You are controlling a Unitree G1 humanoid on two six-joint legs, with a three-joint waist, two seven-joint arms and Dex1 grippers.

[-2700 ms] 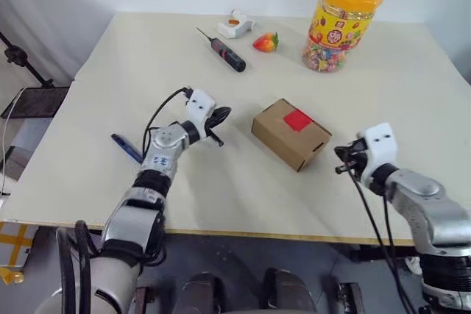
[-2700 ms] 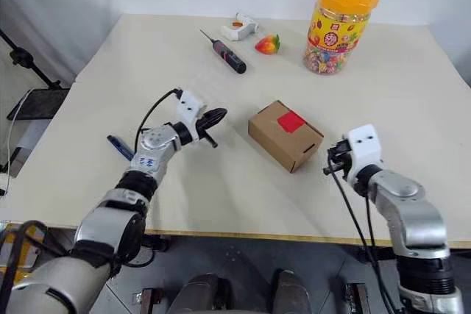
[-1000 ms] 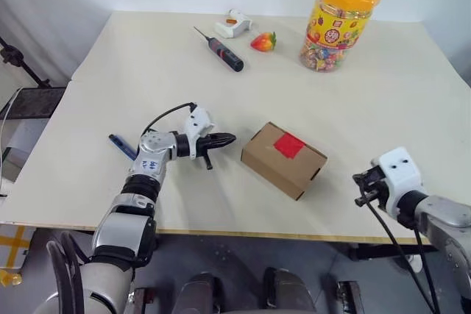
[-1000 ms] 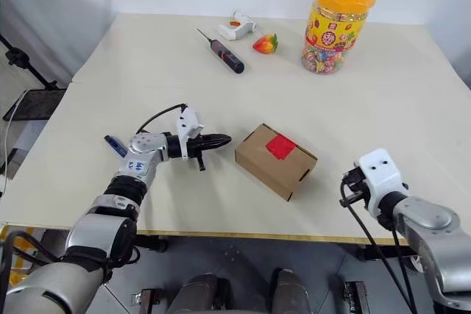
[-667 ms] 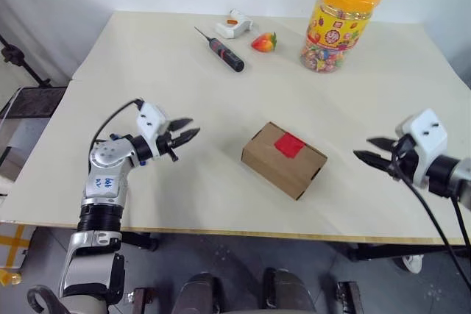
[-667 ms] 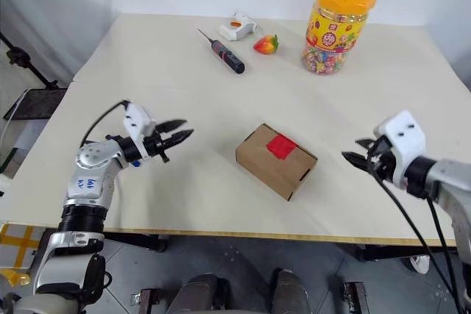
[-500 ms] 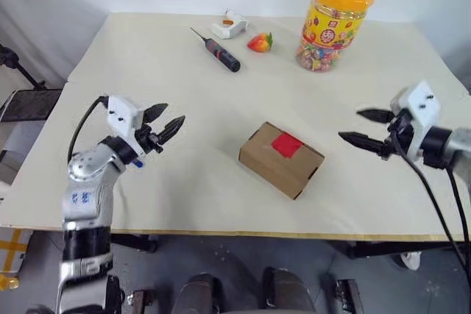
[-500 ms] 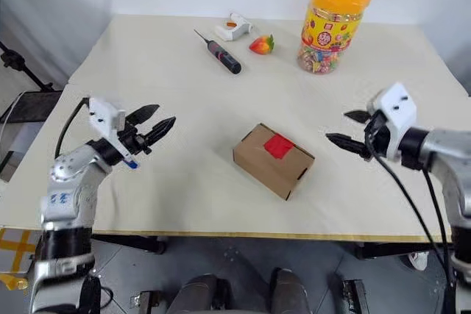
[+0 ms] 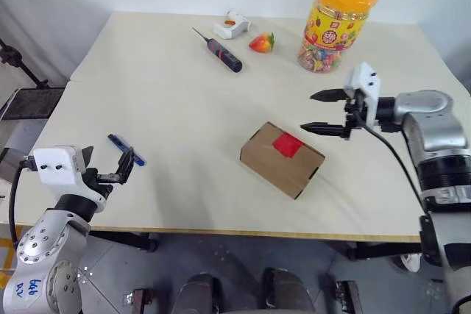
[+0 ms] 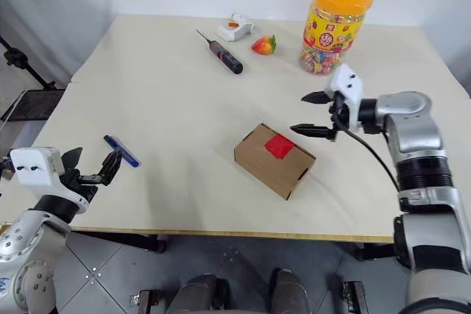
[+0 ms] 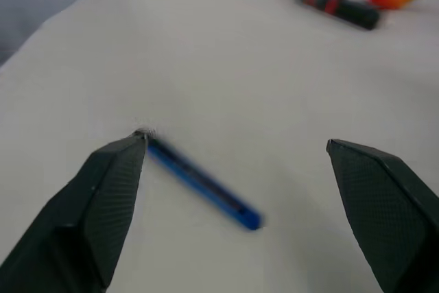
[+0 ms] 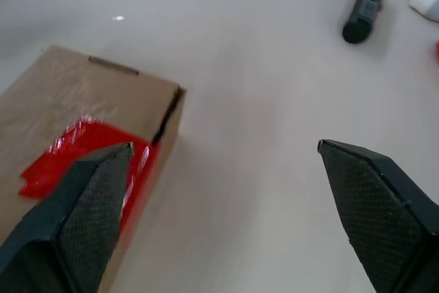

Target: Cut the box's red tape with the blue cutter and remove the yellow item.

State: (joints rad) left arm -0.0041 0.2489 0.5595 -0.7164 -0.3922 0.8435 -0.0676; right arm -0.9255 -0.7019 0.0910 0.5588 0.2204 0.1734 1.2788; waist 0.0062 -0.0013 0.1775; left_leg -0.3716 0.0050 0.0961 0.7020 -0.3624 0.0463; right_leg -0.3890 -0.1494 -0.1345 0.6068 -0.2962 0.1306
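Observation:
The brown box (image 9: 283, 159) lies closed in the middle of the table, with the red tape (image 9: 288, 145) on its top across the flap seam. The blue cutter (image 9: 126, 149) lies flat on the table near the front left. My left gripper (image 9: 107, 164) hovers open just short of the cutter, which the left wrist view shows as a blue cutter (image 11: 202, 183) between and beyond the fingers. My right gripper (image 9: 309, 112) is open, held level just right of and above the box, pointing at it. The yellow item is hidden.
At the back of the table stand an orange-lidded candy jar (image 9: 338, 23), a strawberry toy (image 9: 262, 42), a black screwdriver (image 9: 224, 55) and a white glue gun (image 9: 229, 26). The table's front edge (image 9: 243, 234) runs close below the box.
Both grippers went from shut to open. The left arm pulled away from the box, toward the front and to the left, in front of the cutter. The right arm rose and swung in toward the box.

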